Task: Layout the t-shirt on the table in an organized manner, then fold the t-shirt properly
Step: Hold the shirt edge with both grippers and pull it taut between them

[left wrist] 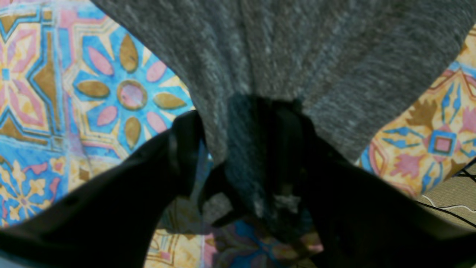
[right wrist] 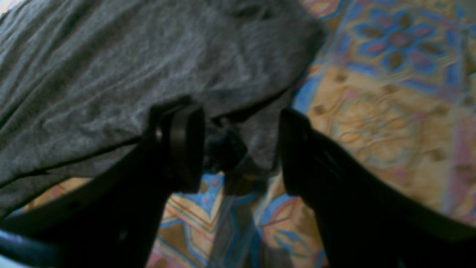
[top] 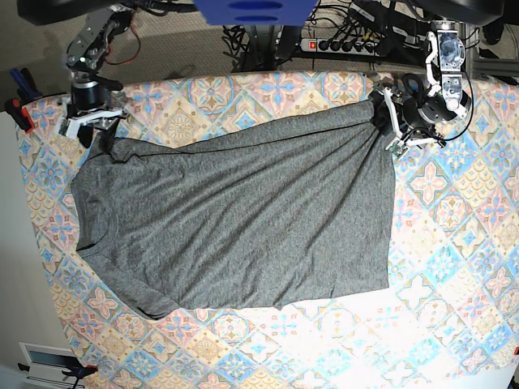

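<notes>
Left fingers (left wrist: pixel 208 149) parted around bunched t-shirt (top: pixel 243 219) hem; right fingers (right wrist: pixel 186 145) parted astride its edge.

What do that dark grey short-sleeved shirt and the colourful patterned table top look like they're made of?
The dark heather-grey t-shirt looks like soft knit fabric, probably cotton or a blend: matte, flecked light and dark, draping into creases where it is bunched. The pastel tile-print table appears to have a printed covering, perhaps cloth or vinyl. The tile pattern looks flat, and the pictures cannot settle which.
</notes>
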### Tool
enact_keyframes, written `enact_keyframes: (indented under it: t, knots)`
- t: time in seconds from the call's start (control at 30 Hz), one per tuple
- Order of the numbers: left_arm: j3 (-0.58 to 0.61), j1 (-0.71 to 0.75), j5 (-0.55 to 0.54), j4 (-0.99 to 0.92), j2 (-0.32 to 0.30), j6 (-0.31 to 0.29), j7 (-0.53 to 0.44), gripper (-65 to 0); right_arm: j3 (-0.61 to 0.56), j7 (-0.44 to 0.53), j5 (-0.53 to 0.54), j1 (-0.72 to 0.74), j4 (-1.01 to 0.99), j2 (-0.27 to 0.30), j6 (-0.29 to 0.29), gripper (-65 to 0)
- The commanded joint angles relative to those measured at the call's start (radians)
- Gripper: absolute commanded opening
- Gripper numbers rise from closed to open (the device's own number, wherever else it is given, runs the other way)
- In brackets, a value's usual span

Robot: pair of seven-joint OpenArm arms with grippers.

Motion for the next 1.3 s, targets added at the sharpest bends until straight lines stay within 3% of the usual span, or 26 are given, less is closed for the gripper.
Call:
enact_keyframes:
  t: [0.0,0.13,0.33,0.57,0.77,0.83,0.97,1.07,1.27]
  knots:
    - [0.002,0.009,0.067,-0.011,-0.007,0.005,0.065,-34.9,0.002,0.024,0.013,-0.003,0.002,0.011,0.003,-34.3]
    - [0.002,0.009,0.067,-0.011,-0.007,0.005,0.065,-34.9,0.002,0.024,0.013,-0.003,-0.036,0.011,0.004,-34.3]
    - [0.002,0.009,0.067,-0.011,-0.007,0.005,0.065,-34.9,0.002,0.024,0.013,0.039,-0.104,0.011,0.104,-34.3]
    - [0.002,0.009,0.067,-0.011,-0.007,0.005,0.065,-34.9,0.002,-0.050,0.013,0.051,-0.142,0.012,0.112,-34.3]
    - [0.002,0.009,0.067,-0.011,-0.007,0.005,0.065,-35.0,0.002,-0.057,0.013,0.051,-0.142,0.012,0.112,-35.5]
    - [0.002,0.008,0.067,-0.011,-0.007,0.005,0.065,-35.1,0.002,-0.057,0.013,0.051,-0.142,0.012,0.112,-39.3]
    - [0.033,-0.034,0.069,-0.015,0.009,0.005,0.065,-35.5,0.002,-0.057,0.011,0.051,-0.142,0.012,0.110,-53.2]
    - [0.062,-0.055,0.069,-0.015,0.022,0.005,0.065,-41.0,0.002,-0.057,0.010,0.051,-0.136,0.012,0.109,-63.9]
    - [0.073,-0.090,0.138,-0.015,0.111,0.005,0.065,-57.8,0.009,-0.057,0.010,0.051,-0.131,0.012,0.109,-65.0]
